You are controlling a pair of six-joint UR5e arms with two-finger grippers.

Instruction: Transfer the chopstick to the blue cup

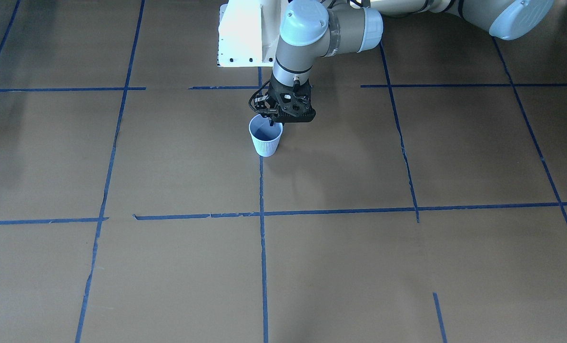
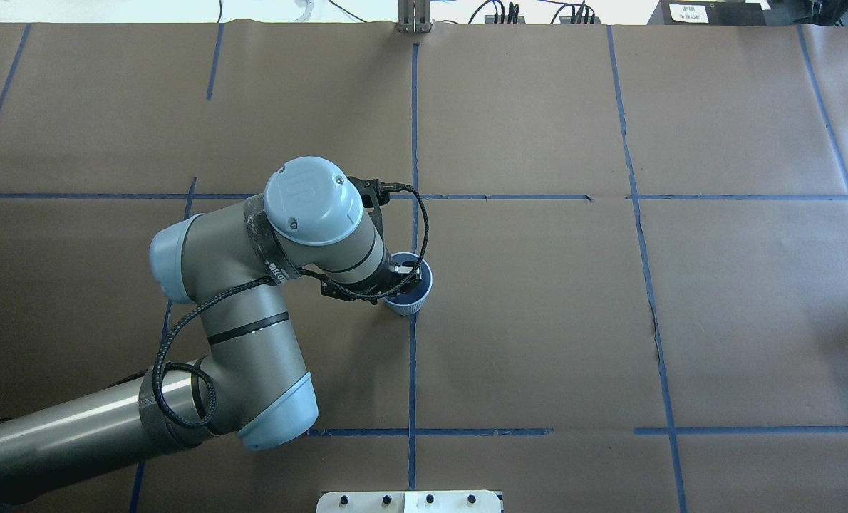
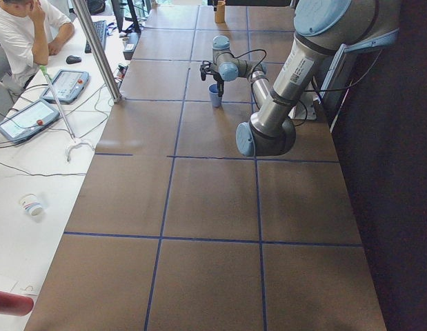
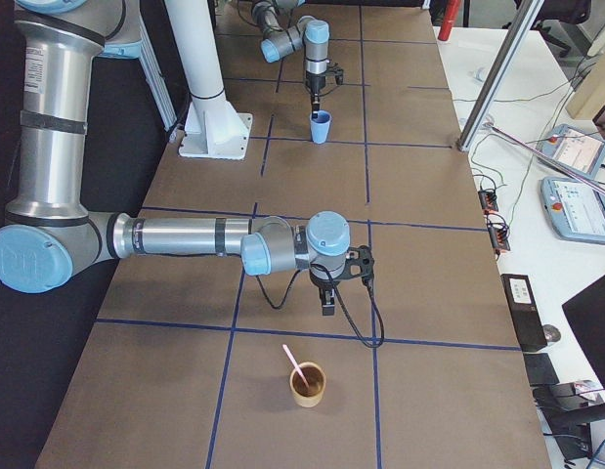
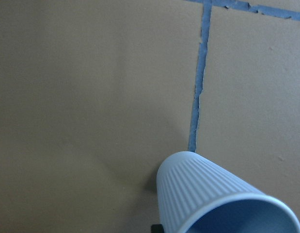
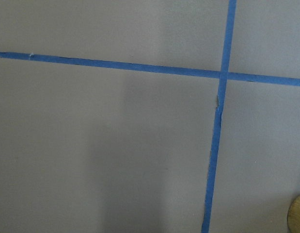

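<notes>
The pale blue ribbed cup stands upright on the brown paper by a tape line. My left gripper hangs over its rim, one finger inside and one against the outer wall, opening to let go of the cup wall. In the left wrist view the blue cup fills the lower right. The pink chopstick leans in a brown cup at the table's right end. My right gripper hovers a little beyond that brown cup; whether it is open or shut I cannot tell.
Blue tape lines grid the paper-covered table. The white robot base stands just behind the blue cup. A side bench holds tablets and cables, a paper cup, and a seated person.
</notes>
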